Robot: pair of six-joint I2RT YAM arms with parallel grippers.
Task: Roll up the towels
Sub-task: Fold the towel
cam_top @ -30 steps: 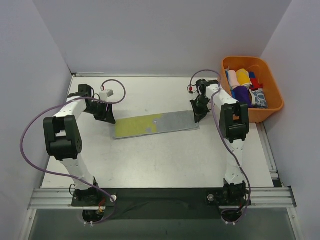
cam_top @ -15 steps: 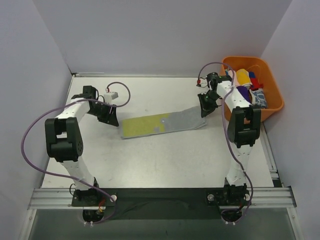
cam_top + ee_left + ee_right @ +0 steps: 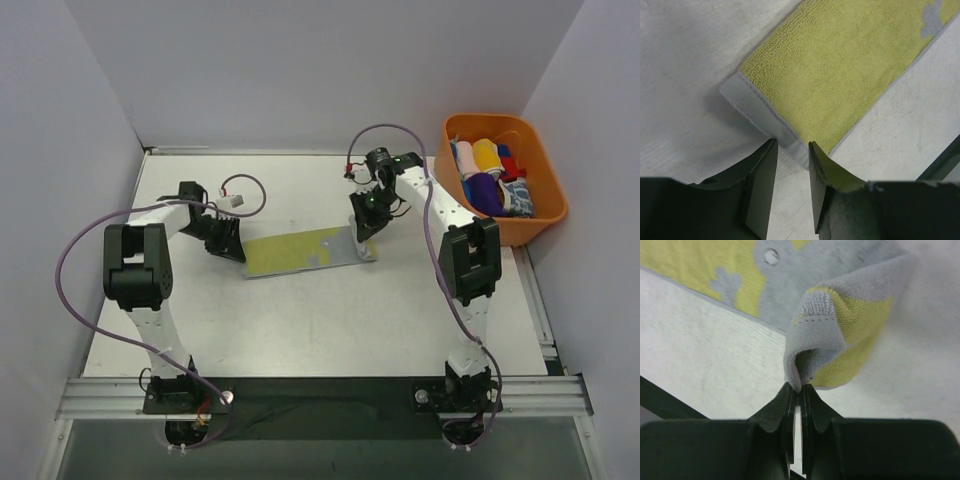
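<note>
The main risk is at the right gripper [image 3: 796, 388]. It is pressed together on only a thin bite of the towel [image 3: 300, 250], right at the grey hem of the curled right end. If that curl is carried left to start the roll, the hem could slip out and the loop would probably fall flat.

The second risk is sliding. The left gripper [image 3: 790, 150] is spread, with its fingers [image 3: 760, 170] set either side of the hem at the left end and nothing clamped between them. With that end not pinned, a pull from the right may drag the whole towel across the table [image 3: 320, 320] instead of rolling it. The strip also lies on a slant, so the roll may wind askew and cone out at one side.

The towel lies mid-table, long way left to right, its right end slightly farther away. That end is lifted and folded over, yellow face and grey edge showing. It is well apart from the basket [image 3: 548, 178] at the far right.

The right arm reaches far and leans left from its base, with the wrist tipped down over the towel's right end. The left arm is bent with its elbow high at the left. Its forearm runs right, and the gripper sits low over the table at the left hem.
</note>
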